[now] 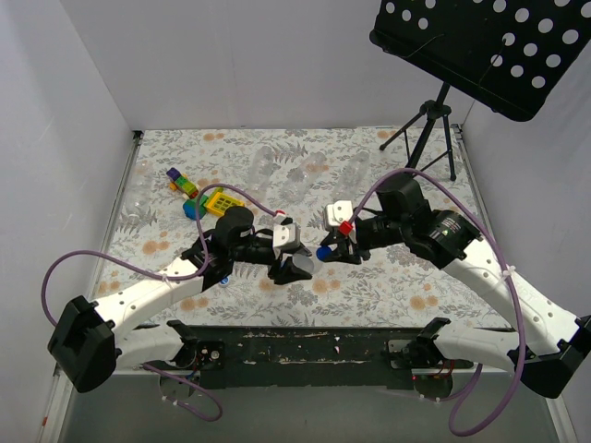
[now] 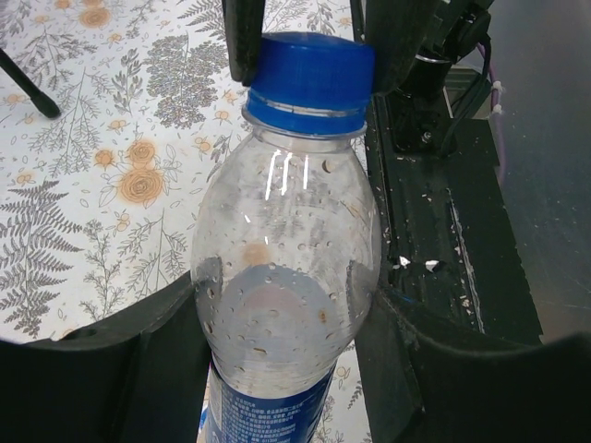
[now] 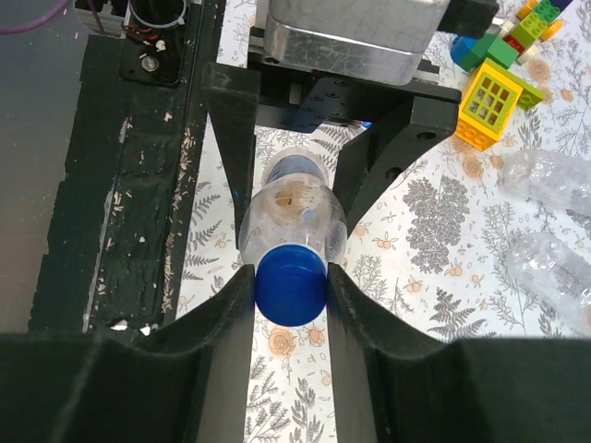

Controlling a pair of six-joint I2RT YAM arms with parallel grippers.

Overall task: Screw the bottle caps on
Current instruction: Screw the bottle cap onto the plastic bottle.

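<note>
We logged the left gripper clamped on the belly of a clear bottle, with one black finger on each side, both pressing the plastic. The bottle was off the table, held above the floral table cloth, with its neck pointing at the right arm. Its blue-and-white label sat at the bottom edge of the left wrist view, down between the fingers. Droplets clung to the inside of the wall.

A blue cap sat on the bottle's neck. The right gripper was pinched narrow on it, both fingertips touching the cap's sides. In the left wrist view the cap's lower ring lay right at the top of the bottle's shoulder. We could not tell whether it was threaded fully down.

From the top, the two grippers met nose to nose near the middle of the table, just beyond the black base plate. The bottle was mostly hidden there, and only the cap, as a blue spot, and a pale round part of the bottle showed between them.

Toy blocks with a yellow block lay on the left side of the cloth, near the left arm. Other clear bottles lay on the cloth toward the far side, well apart from the grippers. A black stand stood at the far right corner.
</note>
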